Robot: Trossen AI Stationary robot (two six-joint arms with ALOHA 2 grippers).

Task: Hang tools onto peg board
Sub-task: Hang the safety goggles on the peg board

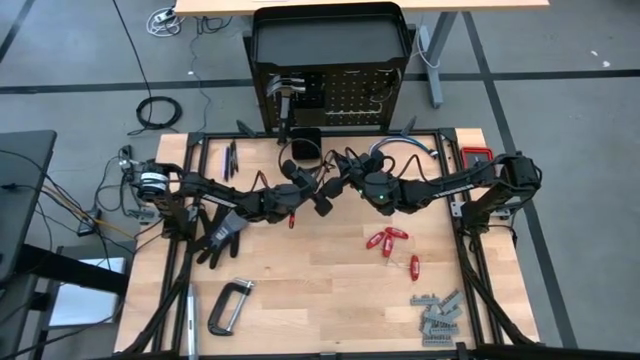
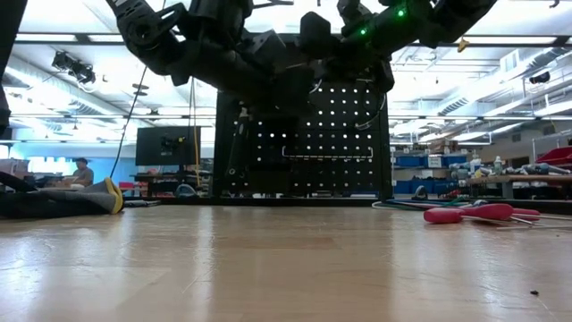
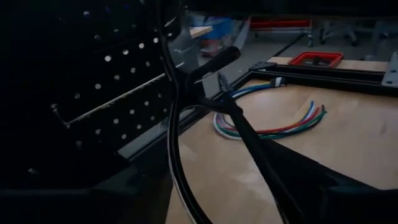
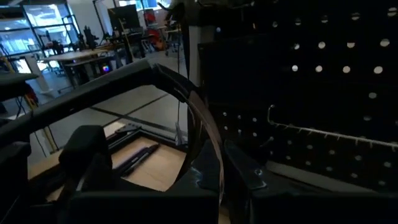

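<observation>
The left gripper (image 1: 322,200) and the right gripper (image 1: 338,178) meet above the middle of the wooden surface (image 1: 330,290), just in front of the peg board (image 1: 340,100). The left jaws stand wide; whether they hold anything cannot be told. The right jaws are shut, and what they hold, if anything, cannot be made out.

On the peg board a hammer (image 1: 285,92) hangs at its left side, and a thin wire rail (image 2: 327,154) crosses it lower down. A small black box (image 1: 307,146) sits at the board's foot. Red-handled drivers (image 1: 390,242) lie right of centre, a C-clamp (image 1: 229,305) near the front left, grey metal pieces (image 1: 437,318) at the front right, a black glove (image 1: 220,233) on the left, and a bundle of coloured cables (image 3: 273,124) near the right back corner beside a red tray (image 1: 476,156).

Beyond the surface is a workshop with benches, shelves, a dark screen (image 2: 167,145) and a seated person (image 2: 82,172). No writing can be read
</observation>
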